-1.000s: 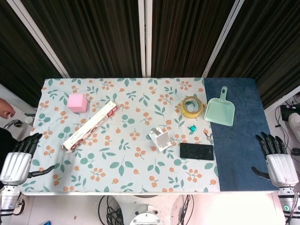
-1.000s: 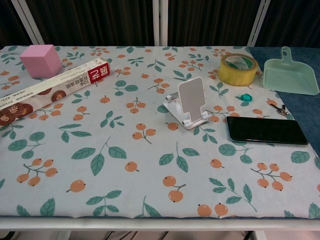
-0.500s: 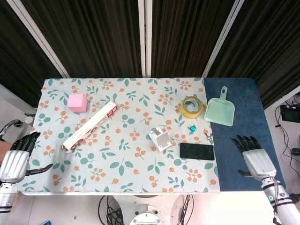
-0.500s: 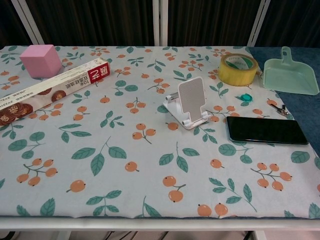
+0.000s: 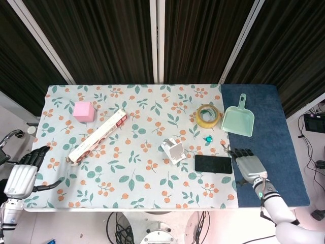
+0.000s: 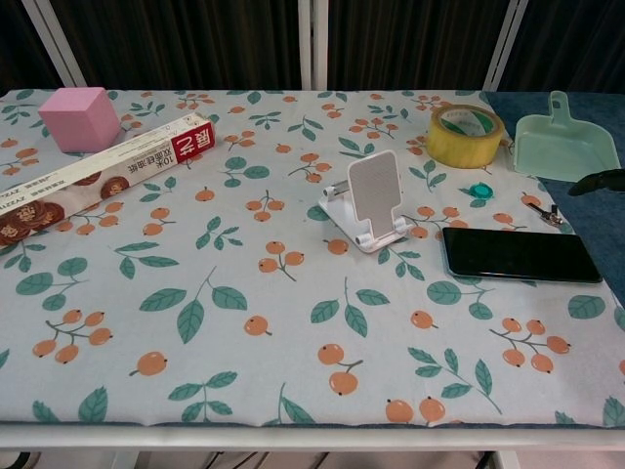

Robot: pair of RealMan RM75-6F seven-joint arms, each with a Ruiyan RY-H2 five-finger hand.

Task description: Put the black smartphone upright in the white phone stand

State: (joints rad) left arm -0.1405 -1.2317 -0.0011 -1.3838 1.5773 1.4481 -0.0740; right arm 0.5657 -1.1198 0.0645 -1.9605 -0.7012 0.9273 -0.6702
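Dark slatted panels back a surface (image 5: 152,190) draped in a floral cloth with a blue mat along its right side. Flat on the cloth lies the black smartphone (image 5: 213,163), just right of the white phone stand (image 5: 173,151), whose angled backrest is empty and facing the robot, probably so the phone can be dropped in from the front. Beside the phone's right end, the right hand (image 5: 248,165) hovers with fingers extended and apart, holding nothing. At the left edge, the left hand (image 5: 25,173) waits, likewise loose and empty.
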